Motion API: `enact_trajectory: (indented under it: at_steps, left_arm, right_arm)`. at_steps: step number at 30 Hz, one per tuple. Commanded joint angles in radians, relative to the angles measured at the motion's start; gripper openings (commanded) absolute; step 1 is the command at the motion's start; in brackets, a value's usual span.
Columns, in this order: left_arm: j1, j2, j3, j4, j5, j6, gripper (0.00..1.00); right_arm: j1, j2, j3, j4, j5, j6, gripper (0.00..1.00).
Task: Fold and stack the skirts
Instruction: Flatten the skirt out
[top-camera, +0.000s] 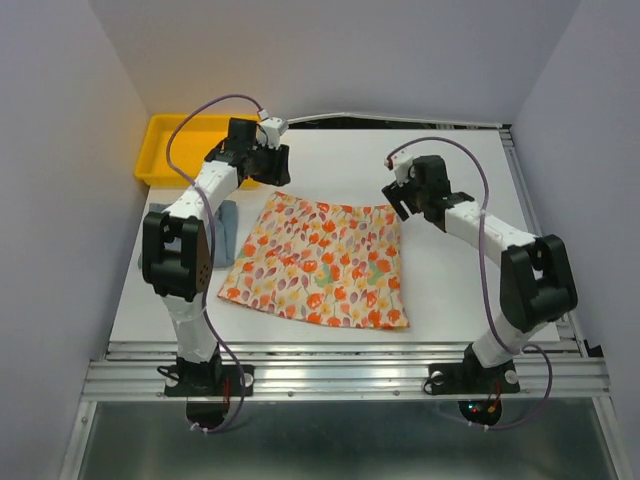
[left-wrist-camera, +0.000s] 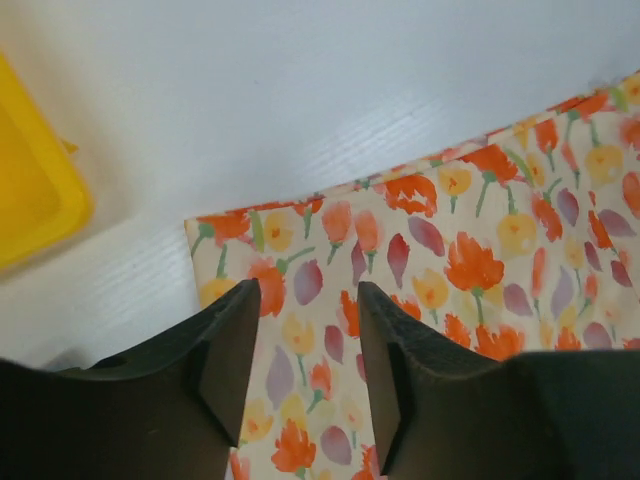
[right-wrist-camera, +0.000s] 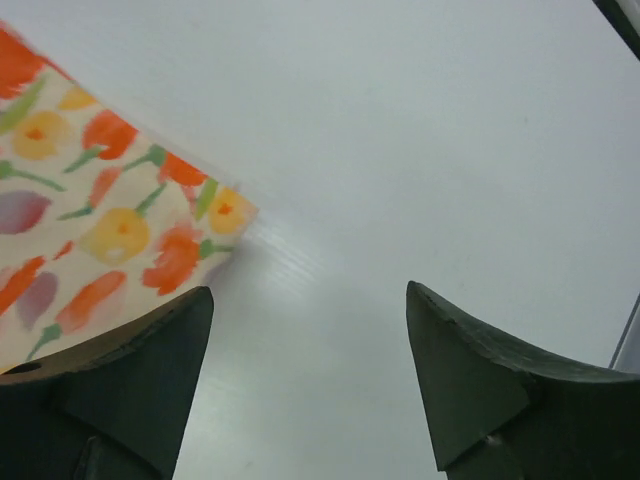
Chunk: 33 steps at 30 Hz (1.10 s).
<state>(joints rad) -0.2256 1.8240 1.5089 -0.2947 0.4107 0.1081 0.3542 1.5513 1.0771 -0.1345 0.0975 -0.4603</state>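
Floral skirt: the cream cloth skirt with orange, red and yellow flowers (top-camera: 320, 265) lies spread flat in the middle of the white table (top-camera: 340, 160), narrow waist edge far from the bases, wide hem near them
Second skirt: the plain blue-grey denim-like skirt (top-camera: 229, 228) sits as a small bundle just beside the floral one's left edge, partly hidden by your left arm
Left gripper (left-wrist-camera: 305, 290): fingers narrowly parted, holding nothing, hovering over the far-left waist corner, cloth directly under the gap
Right gripper (right-wrist-camera: 308, 290): fingers wide apart and empty; the far-right waist corner lies at the left side of the gap in the wrist view, bare table under the rest
Axis: the waist edge runs left to right between your two grippers, one corner per arm
Judgement: you look set to pinch both waist corners; your right arm probably needs to shift inward over the cloth first
Tray: the yellow plastic tray (top-camera: 160, 150) stands at the far-left corner, apart from both skirts
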Motion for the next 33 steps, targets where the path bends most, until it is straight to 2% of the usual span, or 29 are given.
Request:
enact_trajectory:
  at_steps: [1, 2, 3, 4, 8, 9, 10, 11, 14, 19, 23, 27, 31, 33]
  left_arm:
    - [0.022, 0.000, 0.233, -0.037, -0.059, 0.025, 0.59]
    - [0.025, -0.011, 0.232, -0.037, -0.059, 0.040, 0.82]
    - [0.025, -0.029, 0.217, -0.026, -0.067, 0.047, 0.83]
    - [0.025, -0.076, 0.162, -0.008, -0.082, 0.056, 0.84]
    - [0.022, -0.202, -0.024, 0.000, -0.075, 0.114, 0.82]
    - [0.023, -0.245, -0.098, -0.001, -0.061, 0.133, 0.79]
    - [0.023, -0.264, -0.099, -0.007, -0.047, 0.146, 0.79]
    - [0.020, -0.296, -0.164, -0.011, -0.040, 0.156, 0.75]
    - [0.008, -0.328, -0.277, -0.027, -0.004, 0.183, 0.70]
    - [-0.027, -0.316, -0.381, -0.064, -0.022, 0.199, 0.64]
    - [-0.063, -0.255, -0.386, -0.089, -0.050, 0.212, 0.60]
    - [-0.086, -0.146, -0.345, -0.086, -0.078, 0.205, 0.56]
    - [-0.101, 0.067, -0.215, -0.064, -0.117, 0.185, 0.54]
    - [-0.104, 0.156, -0.072, -0.081, -0.125, 0.183, 0.53]
  right_arm:
    - [-0.063, 0.102, 0.191, 0.105, 0.075, 0.018, 0.85]
    - [-0.063, 0.107, 0.213, 0.081, 0.044, 0.041, 0.86]
    - [-0.063, 0.110, 0.231, 0.052, 0.019, 0.067, 0.85]
    - [-0.063, 0.110, 0.272, -0.020, -0.070, 0.095, 0.84]
    - [-0.063, 0.142, 0.349, -0.236, -0.365, 0.149, 0.71]
    - [-0.063, 0.167, 0.356, -0.288, -0.416, 0.156, 0.66]
    - [-0.063, 0.167, 0.356, -0.289, -0.417, 0.149, 0.66]
    - [-0.063, 0.200, 0.368, -0.344, -0.482, 0.144, 0.63]
    - [-0.054, 0.292, 0.386, -0.422, -0.522, 0.123, 0.59]
    - [-0.054, 0.418, 0.417, -0.474, -0.480, 0.085, 0.54]
    - [-0.063, 0.466, 0.376, -0.471, -0.368, 0.039, 0.50]
    - [-0.072, 0.437, 0.275, -0.464, -0.276, 0.008, 0.48]
    - [-0.072, 0.369, 0.172, -0.510, -0.265, -0.018, 0.47]
    - [-0.072, 0.331, 0.141, -0.571, -0.318, -0.020, 0.45]
